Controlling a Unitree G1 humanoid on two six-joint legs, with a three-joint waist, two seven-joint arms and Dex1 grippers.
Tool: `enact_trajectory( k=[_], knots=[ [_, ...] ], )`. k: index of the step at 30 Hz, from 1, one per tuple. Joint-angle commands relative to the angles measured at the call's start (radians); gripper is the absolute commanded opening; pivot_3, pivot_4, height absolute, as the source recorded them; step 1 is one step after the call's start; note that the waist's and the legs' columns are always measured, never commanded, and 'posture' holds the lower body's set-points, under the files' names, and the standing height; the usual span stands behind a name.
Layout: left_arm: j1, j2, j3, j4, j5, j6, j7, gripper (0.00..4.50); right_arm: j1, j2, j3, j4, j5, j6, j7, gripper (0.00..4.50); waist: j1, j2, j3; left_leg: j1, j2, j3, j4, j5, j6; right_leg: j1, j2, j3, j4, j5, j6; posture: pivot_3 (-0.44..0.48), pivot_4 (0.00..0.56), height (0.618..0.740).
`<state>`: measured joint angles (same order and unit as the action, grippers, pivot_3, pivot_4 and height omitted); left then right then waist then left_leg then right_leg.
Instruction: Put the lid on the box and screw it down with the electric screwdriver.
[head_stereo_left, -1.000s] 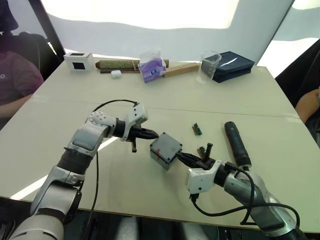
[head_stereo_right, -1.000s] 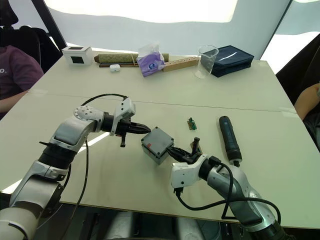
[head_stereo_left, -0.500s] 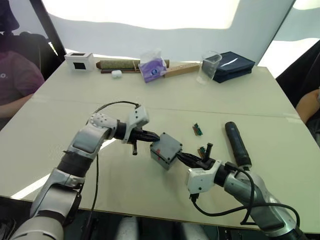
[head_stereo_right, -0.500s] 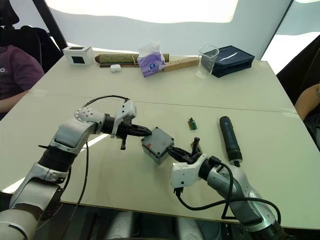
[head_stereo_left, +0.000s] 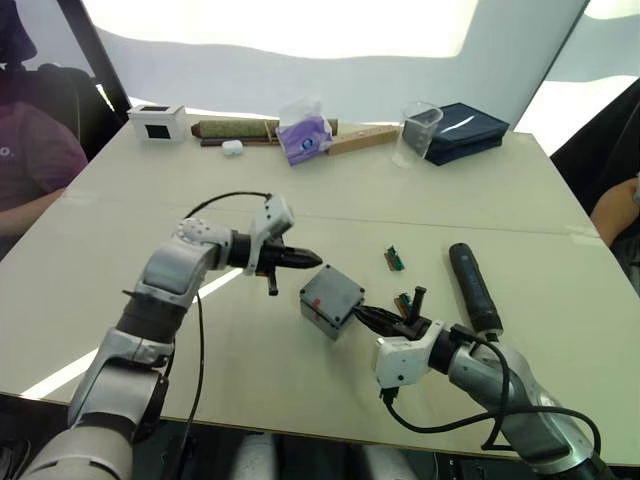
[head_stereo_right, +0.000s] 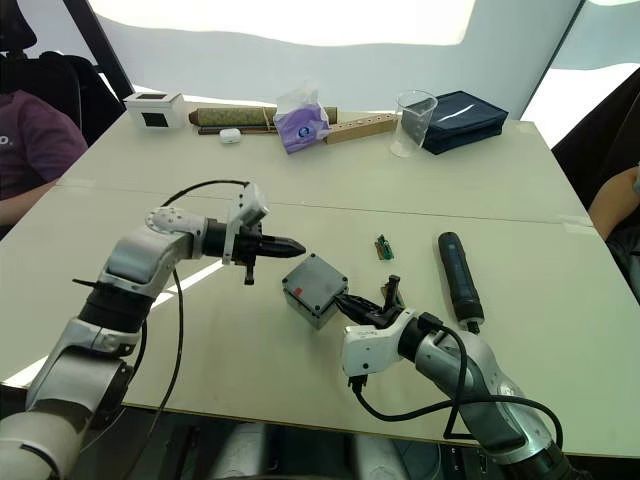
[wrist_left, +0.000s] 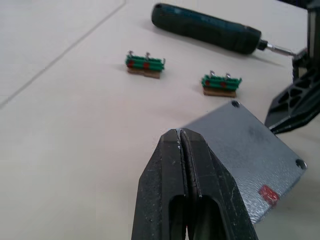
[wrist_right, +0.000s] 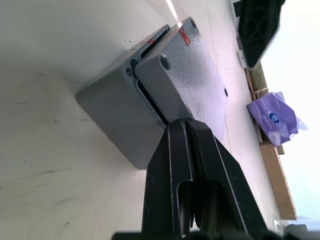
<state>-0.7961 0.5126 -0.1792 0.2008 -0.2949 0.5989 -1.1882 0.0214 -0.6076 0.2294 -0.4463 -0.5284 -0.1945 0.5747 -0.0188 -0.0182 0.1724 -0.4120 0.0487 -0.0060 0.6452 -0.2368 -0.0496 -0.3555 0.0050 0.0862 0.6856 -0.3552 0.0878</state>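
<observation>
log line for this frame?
lid skewed on box | left gripper shut, off box | right gripper shut, at lid | screwdriver on table

**Colours on the worktop**

Worktop: pale beige, plain. Box: mid grey, with a small red mark on one side. Lid: speckled grey, red mark near one corner. Electric screwdriver: black, metal bit. Two small strips: green with red spots on a brown base. Fingers of both grippers: black. Tissue pack: purple. Flat case: dark blue. Small box: white with black window.
</observation>
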Motion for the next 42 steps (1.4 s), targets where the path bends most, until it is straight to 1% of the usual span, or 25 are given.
enact_trajectory(
  k=[1, 5, 11, 23, 42],
  knots=[
    [0.012, 0.034, -0.003, 0.014, 0.025, -0.038, -0.006, 0.0, -0.007, -0.004, -0.014, -0.022, 0.009, -0.011, -0.008, 0.03, 0.0, 0.0, 0.0, 0.0, 0.0, 0.0, 0.0, 0.0, 0.0, 0.0, 0.0, 0.0, 0.0, 0.0, 0.0, 0.0, 0.15, 0.74],
    [0.045, 0.044, -0.03, 0.003, 0.045, -0.064, -0.016, 0.0, -0.008, -0.004, -0.014, -0.021, 0.009, -0.011, -0.009, 0.03, 0.001, 0.0, 0.0, 0.0, 0.0, 0.0, 0.0, 0.0, 0.0, 0.0, 0.0, 0.0, 0.0, 0.0, 0.0, 0.0, 0.15, 0.74],
    [0.08, 0.029, -0.057, -0.021, 0.052, -0.075, -0.015, 0.0, -0.008, -0.002, -0.014, -0.022, 0.008, -0.009, -0.01, 0.03, 0.004, 0.0, 0.0, 0.0, 0.0, 0.0, 0.0, 0.0, 0.0, 0.0, -0.001, 0.0, 0.0, 0.0, 0.0, 0.0, 0.15, 0.74],
    [0.091, 0.016, -0.069, -0.081, 0.032, -0.036, -0.015, 0.0, -0.001, -0.001, -0.016, -0.028, 0.009, -0.004, -0.009, 0.03, 0.002, 0.0, 0.0, 0.0, 0.0, 0.0, 0.0, 0.0, 0.0, 0.0, 0.0, 0.0, 0.0, 0.0, 0.0, 0.0, 0.15, 0.74],
    [0.122, 0.029, -0.087, -0.168, 0.02, 0.002, -0.029, 0.0, 0.02, -0.003, -0.024, -0.067, 0.027, -0.003, 0.006, 0.03, 0.002, 0.0, 0.0, 0.0, 0.0, 0.0, 0.0, 0.0, 0.0, 0.0, 0.0, 0.0, 0.0, 0.0, 0.0, 0.0, 0.15, 0.74]
  ],
)
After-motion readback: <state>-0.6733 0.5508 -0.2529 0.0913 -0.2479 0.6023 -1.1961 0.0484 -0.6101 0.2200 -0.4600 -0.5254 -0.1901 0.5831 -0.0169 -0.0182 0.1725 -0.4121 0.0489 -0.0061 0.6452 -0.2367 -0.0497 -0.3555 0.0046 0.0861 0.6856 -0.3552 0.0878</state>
